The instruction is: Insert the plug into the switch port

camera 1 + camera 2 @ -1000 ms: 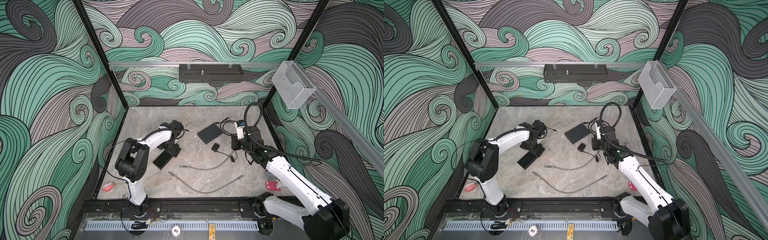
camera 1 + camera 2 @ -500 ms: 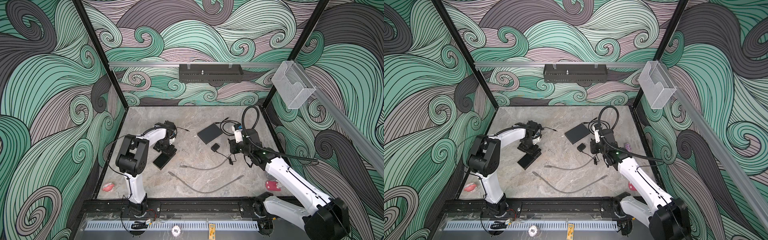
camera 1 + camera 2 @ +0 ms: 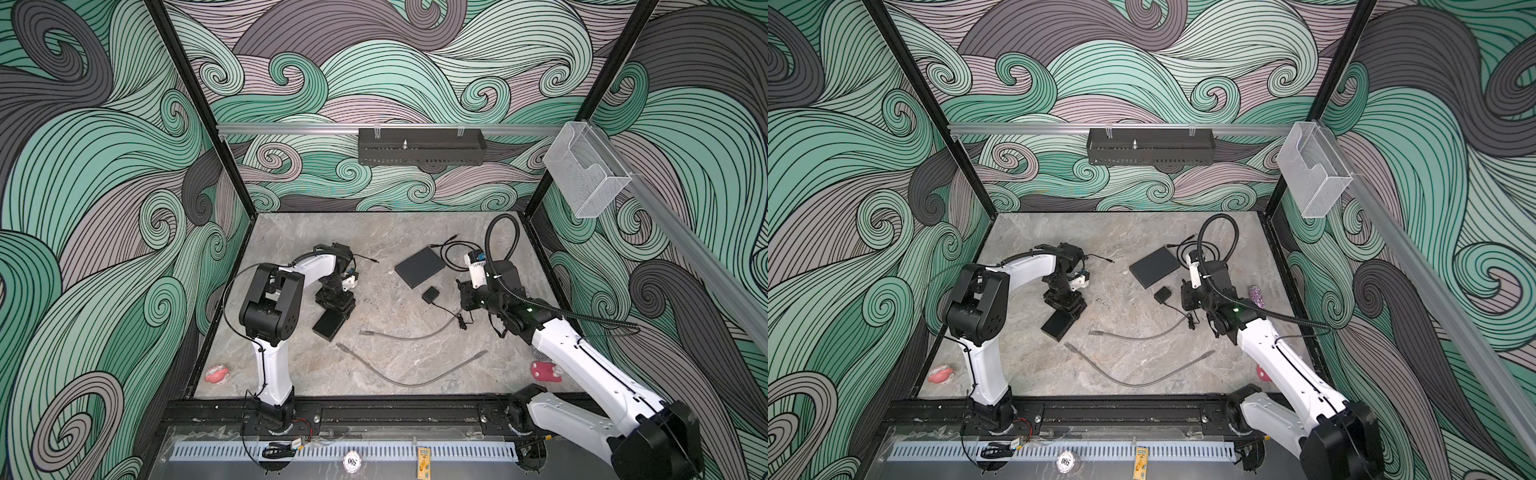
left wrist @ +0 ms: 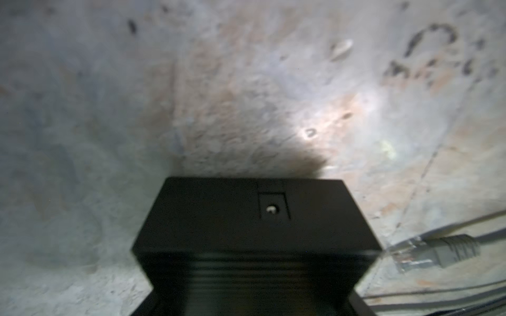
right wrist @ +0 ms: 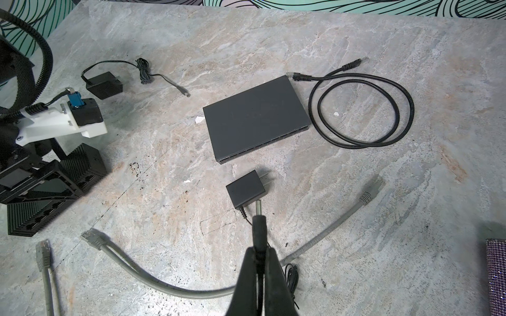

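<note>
Two worries: the plug [image 5: 259,224] pinched in right jaws may tilt; the box [image 3: 330,326] may slide, left jaws' grip unclear.

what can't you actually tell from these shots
Grip of the left hand on the switch: the hand's body covers the contact in both top views; the left wrist view shows only the fingertips.
The plug in the right hand: too small in both top views.
The purple glittery item: cut by the right wrist view's edge.
</note>
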Robot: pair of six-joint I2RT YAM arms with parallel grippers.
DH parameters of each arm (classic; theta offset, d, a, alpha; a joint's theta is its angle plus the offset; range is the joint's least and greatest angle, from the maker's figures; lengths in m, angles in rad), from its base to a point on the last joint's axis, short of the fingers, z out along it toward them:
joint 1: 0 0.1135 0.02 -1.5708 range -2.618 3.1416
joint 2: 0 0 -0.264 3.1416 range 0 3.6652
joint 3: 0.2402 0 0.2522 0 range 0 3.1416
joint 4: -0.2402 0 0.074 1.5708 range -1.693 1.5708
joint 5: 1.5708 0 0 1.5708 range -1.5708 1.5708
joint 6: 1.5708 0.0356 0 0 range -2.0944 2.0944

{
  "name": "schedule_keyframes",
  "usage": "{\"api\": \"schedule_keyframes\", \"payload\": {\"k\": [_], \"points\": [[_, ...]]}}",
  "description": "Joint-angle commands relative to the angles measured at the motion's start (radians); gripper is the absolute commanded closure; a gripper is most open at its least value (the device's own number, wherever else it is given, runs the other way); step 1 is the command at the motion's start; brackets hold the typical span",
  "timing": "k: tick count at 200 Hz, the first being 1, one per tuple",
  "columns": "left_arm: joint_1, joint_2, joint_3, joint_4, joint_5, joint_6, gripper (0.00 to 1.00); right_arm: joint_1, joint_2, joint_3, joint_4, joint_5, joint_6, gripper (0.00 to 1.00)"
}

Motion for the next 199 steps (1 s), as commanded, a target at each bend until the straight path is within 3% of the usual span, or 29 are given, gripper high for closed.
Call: {"api": "schedule_keyframes", "payload": {"k": [1, 31, 38, 48, 59, 68, 97, 132, 159, 199], "points": [[-0.055, 0.009, 0.061, -0.043, 0.084, 0.061, 0.42, 0.003, -0.015, -0.012, 0.017, 0.016, -0.005, 1.0], [-0.146, 0.009, 0.1, -0.051, -0.012, 0.234, 0.41, 0.004, -0.017, -0.014, 0.018, 0.005, -0.003, 1.0], [-0.164, 0.0, 0.098, -0.049, -0.031, 0.322, 0.49, 0.003, -0.015, -0.015, 0.019, 0.001, -0.002, 1.0], [-0.187, -0.011, 0.092, -0.039, -0.07, 0.417, 0.49, 0.003, -0.013, -0.017, 0.021, -0.003, 0.0, 1.0], [-0.195, -0.018, 0.097, -0.039, -0.092, 0.49, 0.5, 0.004, -0.011, -0.019, 0.028, -0.007, 0.0, 1.0], [-0.199, -0.023, 0.099, -0.048, -0.095, 0.574, 0.57, 0.007, -0.008, -0.025, 0.04, -0.012, -0.001, 1.0], [-0.227, -0.019, 0.068, 0.001, -0.218, 0.754, 0.58, 0.044, -0.002, -0.034, 0.075, -0.039, -0.02, 1.0], [-0.229, -0.006, 0.076, 0.029, -0.215, 0.954, 0.59, 0.114, 0.032, -0.022, 0.065, -0.047, -0.042, 1.0], [-0.229, -0.022, 0.048, 0.109, -0.305, 1.022, 0.59, 0.153, 0.045, -0.023, 0.065, -0.032, -0.054, 1.0], [-0.226, -0.041, -0.028, 0.178, -0.26, 1.054, 0.56, 0.159, 0.06, -0.017, 0.067, -0.028, -0.06, 1.0]]}}
